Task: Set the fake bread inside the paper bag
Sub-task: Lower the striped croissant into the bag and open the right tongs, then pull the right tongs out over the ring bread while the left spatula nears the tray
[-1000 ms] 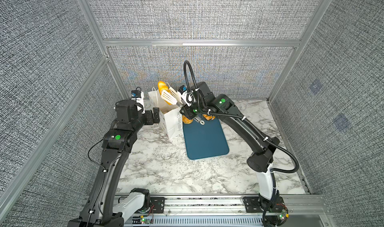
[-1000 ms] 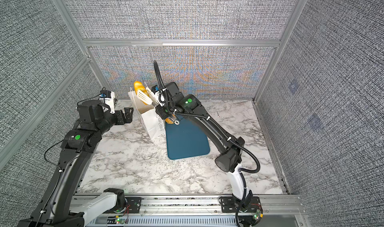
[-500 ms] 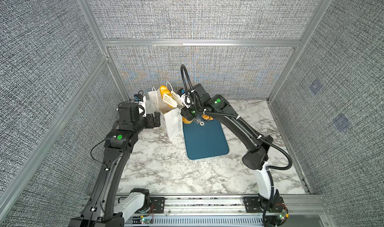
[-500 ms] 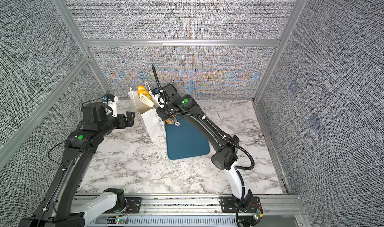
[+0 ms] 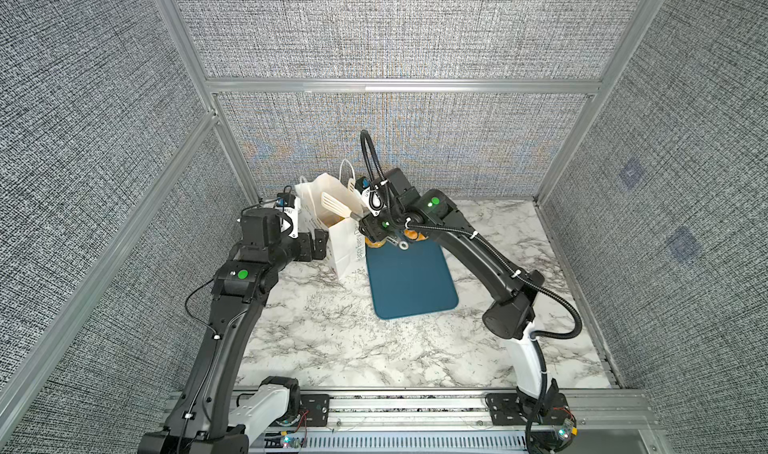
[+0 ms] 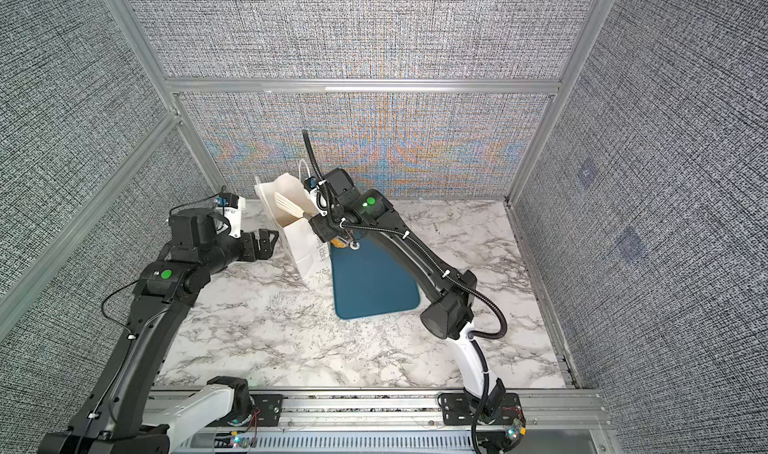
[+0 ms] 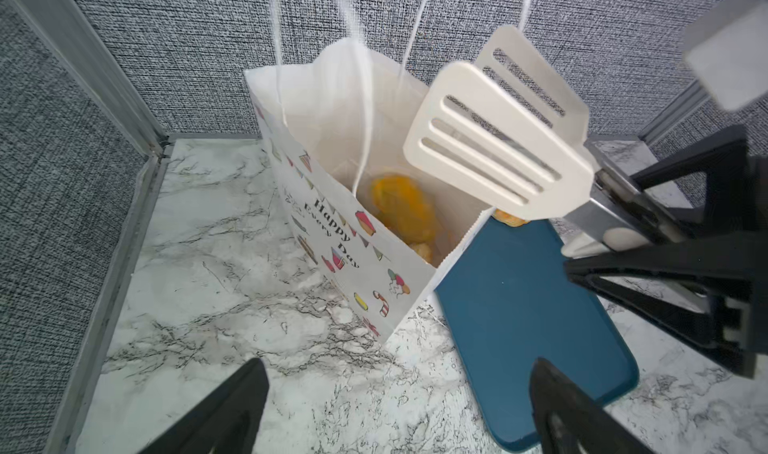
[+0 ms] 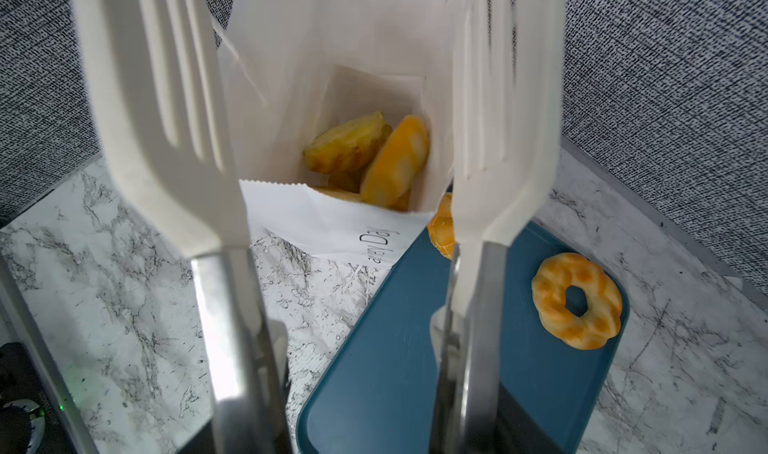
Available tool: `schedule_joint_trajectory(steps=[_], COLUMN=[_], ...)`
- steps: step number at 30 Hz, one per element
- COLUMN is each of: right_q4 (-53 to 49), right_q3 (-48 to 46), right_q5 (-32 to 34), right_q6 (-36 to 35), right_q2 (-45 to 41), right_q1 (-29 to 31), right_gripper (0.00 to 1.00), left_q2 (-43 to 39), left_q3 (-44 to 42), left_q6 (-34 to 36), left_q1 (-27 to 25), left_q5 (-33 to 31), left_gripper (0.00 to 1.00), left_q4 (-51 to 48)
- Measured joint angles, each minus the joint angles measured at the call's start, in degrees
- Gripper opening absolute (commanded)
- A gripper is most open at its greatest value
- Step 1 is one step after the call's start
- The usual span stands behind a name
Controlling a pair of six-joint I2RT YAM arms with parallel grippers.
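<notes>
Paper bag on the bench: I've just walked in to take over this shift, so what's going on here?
The right gripper holds white tongs over the mouth of the bag, blades apart and empty. Several bread pieces lie in the bag. A ring and another piece sit on the tray. The left gripper hovers open beside the bag, holding nothing.

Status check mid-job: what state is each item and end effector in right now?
paper bag: upright, open, bread pieces inside.
tongs: blades apart, empty, above bag mouth.
ring-shaped bread: flat on tray.
second bread: on tray beside bag.
left end effector: open, empty.
right end effector: gripping tongs handles.
</notes>
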Motion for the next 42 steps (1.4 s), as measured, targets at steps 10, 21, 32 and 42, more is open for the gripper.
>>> schedule_joint_trajectory(steps=[10, 21, 32, 42], right_q4=[0.5, 2.9, 3.9, 5.2], right_q3=[-4.2, -9.9, -32.2, -50.2], right_q5=[0.9, 4.6, 7.7, 5.4], right_q6=[-0.3, -2.1, -4.2, -8.5], right_q2=[-5.9, -11.1, -25.6, -28.1], right_q1=[0.0, -1.8, -10.3, -22.4], right_gripper=[0.63, 0.64, 0.66, 0.66], left_q2=[-2.0, 0.8, 13.7, 18.3], left_q3=[-0.3, 2.9, 10.1, 7.4], left_q6=[-0.5, -3.3, -5.8, -12.4], left_q1=[-1.0, -7.1, -19.4, -32.7], left_q5=[5.6, 6.1, -0.5, -14.8], left_gripper=[0.99, 0.99, 0.99, 0.99], left_q4=[3.6, 6.7, 13.0, 18.6])
